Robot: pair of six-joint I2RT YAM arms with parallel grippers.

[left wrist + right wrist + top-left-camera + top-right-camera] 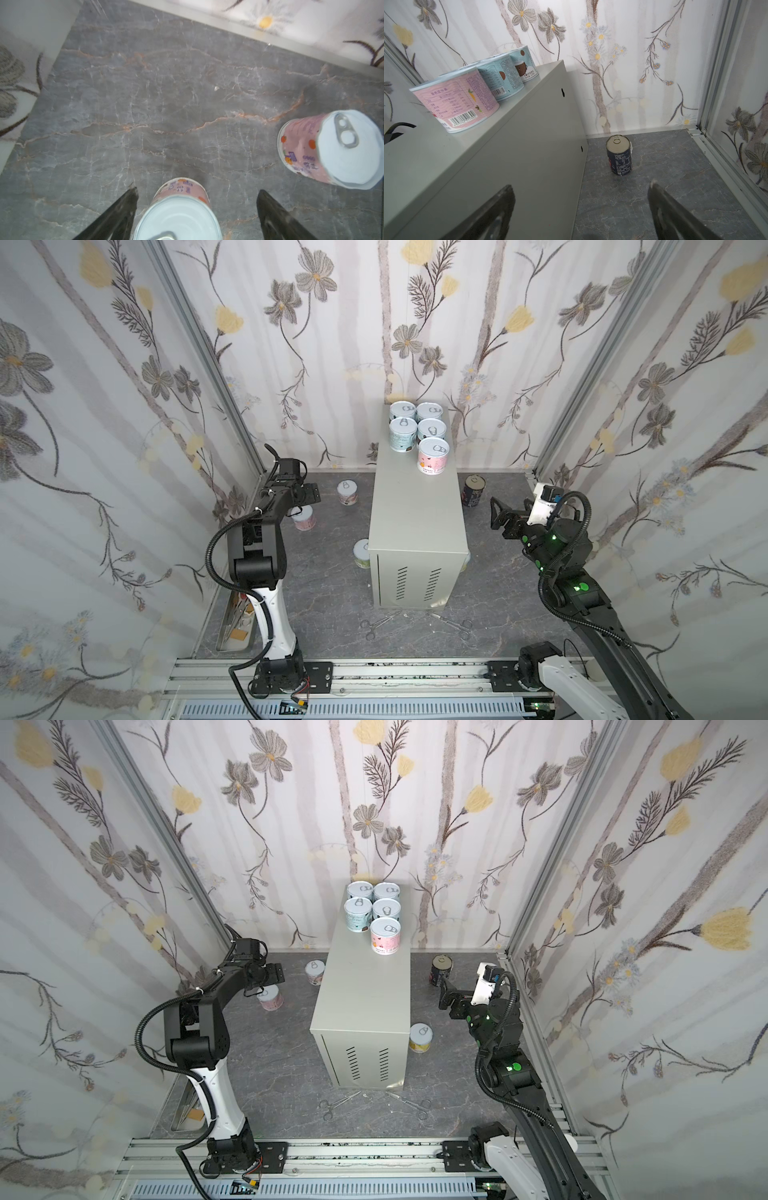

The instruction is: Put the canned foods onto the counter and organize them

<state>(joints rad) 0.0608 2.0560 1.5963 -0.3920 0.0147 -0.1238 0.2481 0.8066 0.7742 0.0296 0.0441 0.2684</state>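
The counter (415,514) is a tall light-grey box with several cans (417,433) in two rows at its far end, the nearest one pink (456,104). My left gripper (197,191) hangs open over a pink can (178,212) on the floor, with one finger on each side and a gap at both. A second pink can (332,149) stands further back. A green-labelled can (362,553) and a yellow can (420,1038) stand by the counter's front corners. My right gripper (580,187) is open and holds nothing, right of the counter, pointing at the dark-blue can (619,155).
Two pairs of surgical scissors (376,624) (453,624) lie on the dark marbled floor in front of the counter. A metal tray (237,622) of small tools sits by the left wall. Flowered walls close the space on three sides.
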